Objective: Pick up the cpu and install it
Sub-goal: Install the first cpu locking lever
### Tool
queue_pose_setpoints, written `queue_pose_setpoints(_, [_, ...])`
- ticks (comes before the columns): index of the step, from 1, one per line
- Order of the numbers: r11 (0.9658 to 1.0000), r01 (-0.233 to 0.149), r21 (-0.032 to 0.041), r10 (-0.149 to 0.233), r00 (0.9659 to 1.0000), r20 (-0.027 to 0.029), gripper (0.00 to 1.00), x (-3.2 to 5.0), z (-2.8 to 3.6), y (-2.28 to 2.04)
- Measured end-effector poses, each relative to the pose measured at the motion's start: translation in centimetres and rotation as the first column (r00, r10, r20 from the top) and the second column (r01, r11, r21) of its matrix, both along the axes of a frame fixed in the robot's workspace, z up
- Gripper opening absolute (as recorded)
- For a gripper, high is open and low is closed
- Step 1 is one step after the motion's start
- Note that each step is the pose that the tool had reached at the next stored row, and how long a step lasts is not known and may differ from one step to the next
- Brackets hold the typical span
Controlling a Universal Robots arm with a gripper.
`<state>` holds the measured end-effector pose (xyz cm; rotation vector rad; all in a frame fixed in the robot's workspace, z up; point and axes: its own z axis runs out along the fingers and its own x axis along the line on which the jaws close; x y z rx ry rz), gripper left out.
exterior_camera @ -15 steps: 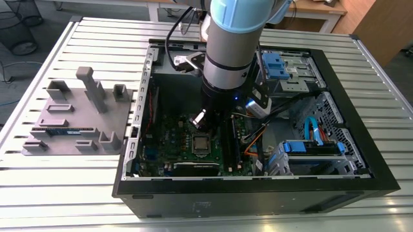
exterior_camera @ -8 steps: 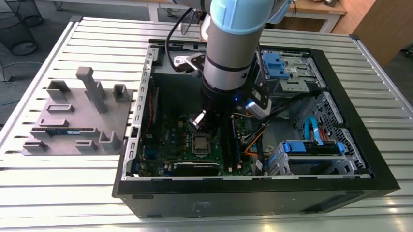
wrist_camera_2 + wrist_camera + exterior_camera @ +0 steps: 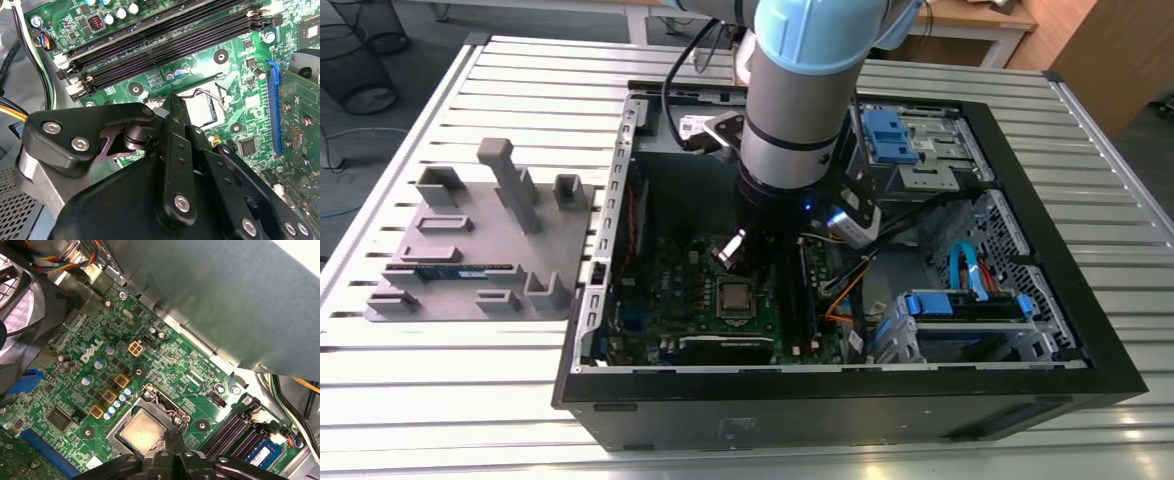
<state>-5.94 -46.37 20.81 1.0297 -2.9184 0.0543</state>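
First wrist view: the cpu (image 3: 141,430) lies flat in its socket on the motherboard (image 3: 165,365), my claw (image 3: 172,452) just above it

The placing looks done to me: in the exterior view the cpu (image 3: 736,297) sits square in the socket inside the computer case (image 3: 854,400) on the slatted surface (image 3: 454,370). My claw's fingers are drawn close together and hold nothing. The socket frame appears unlatched, so clamping seems left

cpu (image 3: 141,432) perhaps partly behind end effector (image 3: 172,446)

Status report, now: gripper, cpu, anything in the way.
Gripper low over the motherboard, right at the cpu. Cpu lying in its socket. Nothing blocking it.
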Motion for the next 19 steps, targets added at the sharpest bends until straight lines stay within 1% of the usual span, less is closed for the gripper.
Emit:
queue_pose_setpoints(4, [1.0000,0.000,0.0005,0.000,1.0000,0.0002,0.11,0.00,-0.03,-0.05])
queue_pose_setpoints(10, [1.0000,0.000,-0.0001,0.000,1.0000,0.0000,0.11,-0.01,-0.01,-0.42])
queue_pose_setpoints(14, [1.0000,0.001,-0.0002,-0.001,1.0000,0.0000,0.11,0.00,-0.04,-0.45])
queue_pose_setpoints(19, [0.9999,0.016,-0.0008,-0.016,0.9999,0.0000,0.11,0.00,-0.15,-0.56])
